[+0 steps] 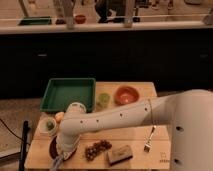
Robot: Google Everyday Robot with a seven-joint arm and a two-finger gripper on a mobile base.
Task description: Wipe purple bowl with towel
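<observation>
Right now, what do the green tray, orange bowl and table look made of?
Green tray: likely plastic, matte, uniform colour, moulded rim. Orange bowl: plastic or glazed ceramic, slight sheen; unclear. Table: seemingly wood, pale tan tone. Gripper sits low over the purple bowl at the table's near edge.

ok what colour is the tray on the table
Green, clearest in the camera view. The gripper is low at front left, over the bowl.

On the tabletop (135, 134), the tray (67, 93) lies rear left, with the cup (103, 100) and the rear bowl (126, 94) to its right. The gripper (59, 156) is over the front bowl (52, 147) at front left. The fork (148, 140) lies front right.
</observation>
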